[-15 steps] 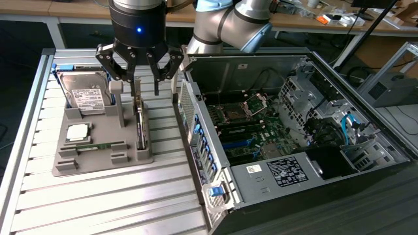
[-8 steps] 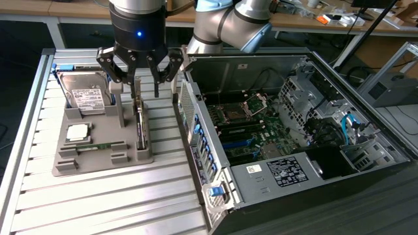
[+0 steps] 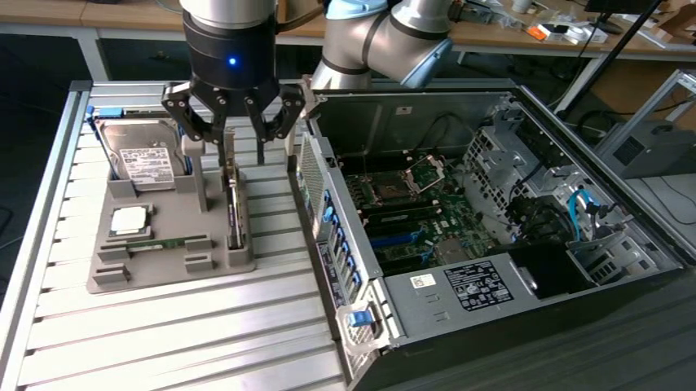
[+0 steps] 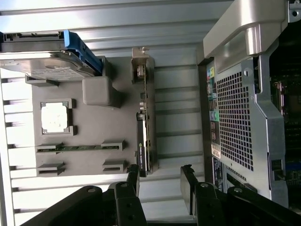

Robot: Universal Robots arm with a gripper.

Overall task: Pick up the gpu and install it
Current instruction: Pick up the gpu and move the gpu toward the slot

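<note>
The end effector hangs over the gray holder tray on the slatted metal counter, with its jaws spread wide and nothing gripped between them. The gpu stands on its long edge in a slot on the side of the tray nearest the open computer case. It is not yet lifted out. In the exterior view the fingers reach down around the card's far end. Whether they touch the card cannot be told.

In the wrist view, the gpu runs away from the end effector. Its near end lies between the two black fingers, much closer to one than to the other.

Elsewhere on the tray are the hard drive, propped at the far end, a square processor chip and a narrow memory stick. The case lies on its side just beside the tray, toward the exterior view's right, with its motherboard exposed.
</note>
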